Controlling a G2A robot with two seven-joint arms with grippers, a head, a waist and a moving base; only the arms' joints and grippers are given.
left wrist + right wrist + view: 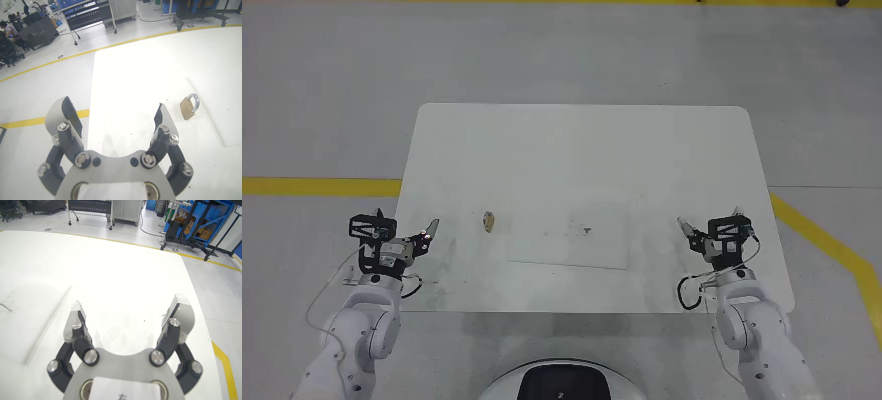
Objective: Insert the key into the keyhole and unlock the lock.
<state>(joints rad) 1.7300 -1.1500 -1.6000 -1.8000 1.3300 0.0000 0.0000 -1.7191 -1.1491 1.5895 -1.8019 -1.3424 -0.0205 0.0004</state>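
Note:
A brass padlock (487, 221) with a silver shackle lies on the white table (582, 140), just left of a thin white mat (569, 240). A small dark key (586, 230) rests on that mat. My left gripper (405, 228) hovers at the table's left edge, open and empty, a short way left of the padlock (187, 110). In its wrist view the left gripper (113, 103) has wide-spread jaws. My right gripper (710, 222) stands open and empty near the table's right edge, right of the mat. The right gripper (127, 300) has the key (5, 307) far off to its side.
The mat's raised edge (208, 115) runs just beyond the padlock, and the mat (28, 317) also lies beside the right gripper. The far half of the table is bare. A yellow floor line (312, 186) passes by the table's left and right sides.

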